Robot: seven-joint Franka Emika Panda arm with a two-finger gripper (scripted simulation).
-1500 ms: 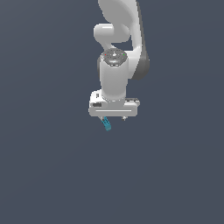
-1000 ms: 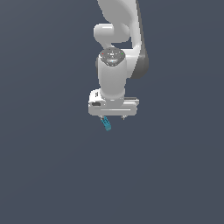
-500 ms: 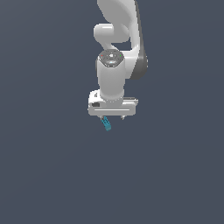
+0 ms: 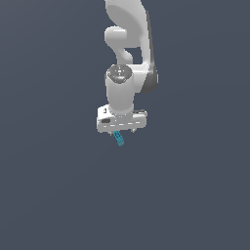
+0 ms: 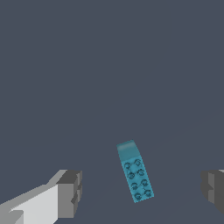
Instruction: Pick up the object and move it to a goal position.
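Note:
The object is a tiny teal-blue studded block (image 4: 118,139) lying on the dark grey floor, just under the white hand. In the wrist view the block (image 5: 135,176) lies studs-up between my two fingers, with a clear gap on each side. My gripper (image 4: 120,132) is open and empty, pointing straight down over the block. In the wrist view the gripper (image 5: 142,190) shows one grey fingertip (image 5: 70,192) on one side and the other at the frame's edge, neither touching the block.
Only the plain dark grey floor (image 4: 195,195) surrounds the block. The white arm (image 4: 128,44) rises above the hand. No goal marker shows in either view.
The wrist joint has turned slightly and the hand has moved lower and a little left. The block has not moved. The fingers stay apart.

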